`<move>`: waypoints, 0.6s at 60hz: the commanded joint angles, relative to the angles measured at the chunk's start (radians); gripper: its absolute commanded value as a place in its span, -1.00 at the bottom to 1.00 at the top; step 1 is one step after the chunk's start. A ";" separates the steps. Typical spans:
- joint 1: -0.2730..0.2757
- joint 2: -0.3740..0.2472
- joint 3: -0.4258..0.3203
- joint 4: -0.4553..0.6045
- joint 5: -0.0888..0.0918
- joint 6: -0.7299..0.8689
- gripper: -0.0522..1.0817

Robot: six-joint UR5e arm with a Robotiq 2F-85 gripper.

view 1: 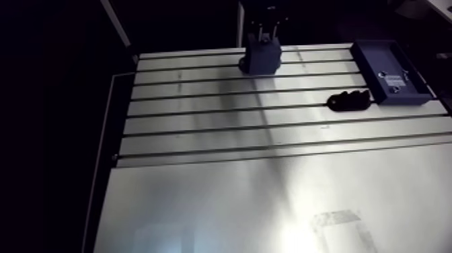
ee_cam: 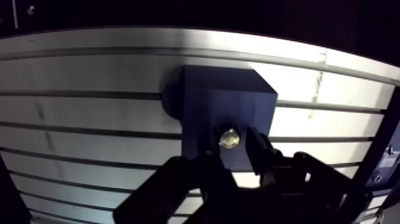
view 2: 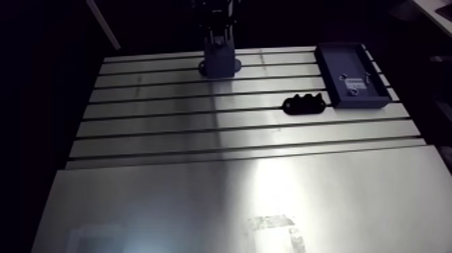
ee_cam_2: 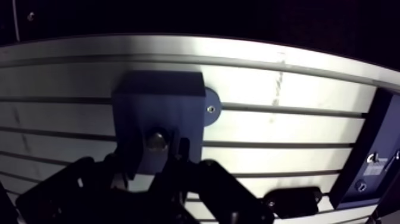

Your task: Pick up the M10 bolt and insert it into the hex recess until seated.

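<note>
Count of each kind on the surface (view 1: 202,202):

- One dark blue block (view 1: 261,57), near the far edge.
- One M10 bolt (ee_cam: 229,137), its bright head showing over that block.
- One blue tray (view 1: 380,57), at the far right corner.
- One black lumpy part (view 1: 348,100), just beside the tray's near end.
- One gripper (ee_cam: 231,142), with two fingers (ee_cam: 257,149), one on each side of the bolt.

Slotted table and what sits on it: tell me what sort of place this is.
Probably a robot assembly test bench: a slotted aluminium table, a dark blue fixture block with a bolt over it at the end effector, and a blue parts tray near the table's edge.
</note>
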 commanded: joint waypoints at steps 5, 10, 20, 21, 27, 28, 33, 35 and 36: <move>0.000 0.001 0.001 0.000 0.000 -0.003 0.17; 0.000 0.001 0.000 0.000 0.000 -0.003 0.18; 0.000 0.001 0.001 0.000 0.000 -0.003 0.20; 0.000 0.001 0.001 0.000 0.000 -0.003 0.20; 0.000 0.001 0.001 0.000 0.001 -0.003 0.20; 0.000 0.001 0.001 0.000 0.001 -0.003 0.20; 0.000 0.001 0.001 0.000 0.001 -0.003 0.20; 0.000 0.001 0.001 0.000 0.001 -0.003 0.20; 0.000 0.001 0.001 0.000 0.001 -0.003 0.20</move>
